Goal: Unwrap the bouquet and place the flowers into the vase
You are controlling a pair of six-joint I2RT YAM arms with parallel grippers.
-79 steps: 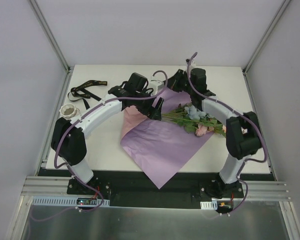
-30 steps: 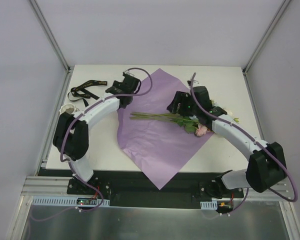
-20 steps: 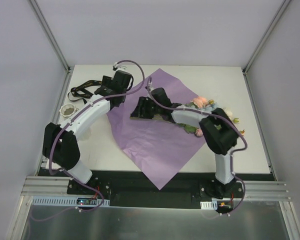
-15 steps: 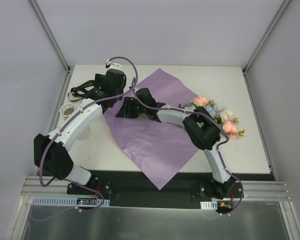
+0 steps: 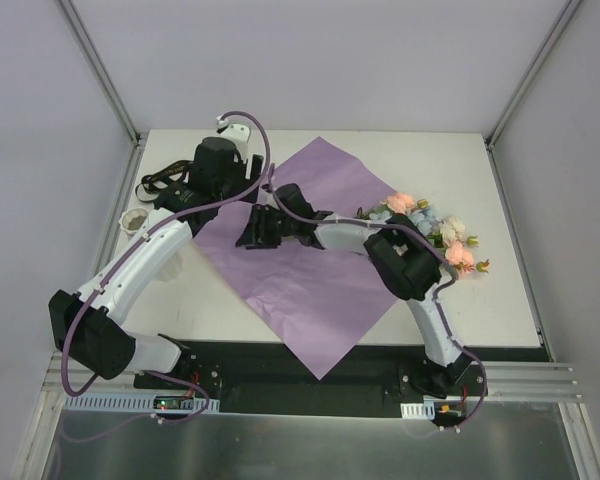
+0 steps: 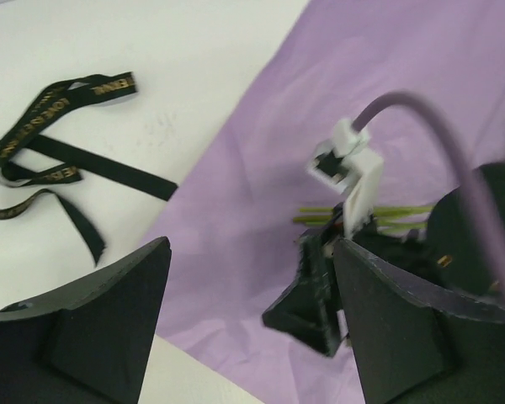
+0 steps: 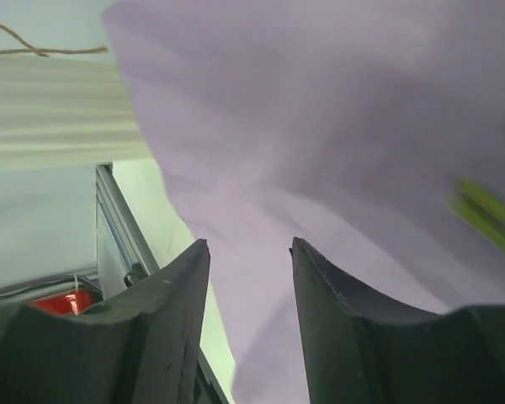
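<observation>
The bouquet is undone: its purple paper (image 5: 310,280) lies spread flat on the table. The flowers (image 5: 432,226) lie across the paper's right corner, heads to the right, with most of their stems under my right arm. Bits of green stem (image 6: 366,215) (image 7: 488,217) show in both wrist views. My right gripper (image 5: 252,232) (image 7: 249,244) hangs low over the paper's left part, jaws apart with only paper behind them. My left gripper (image 5: 232,186) (image 6: 251,252) stands wide open just above and behind it. The white vase (image 5: 135,219) stands at the table's left edge.
The black ribbon (image 5: 166,181) (image 6: 50,160) lies loose on the white table at the back left. A white ribbed surface (image 7: 59,109) fills the upper left of the right wrist view. Frame posts and walls close in the table's left, right and back sides.
My right arm swept left from the flowers across the paper, uncovering the flower heads, and its jaws opened partway. My left gripper stayed wide open and drew back toward the ribbon.
</observation>
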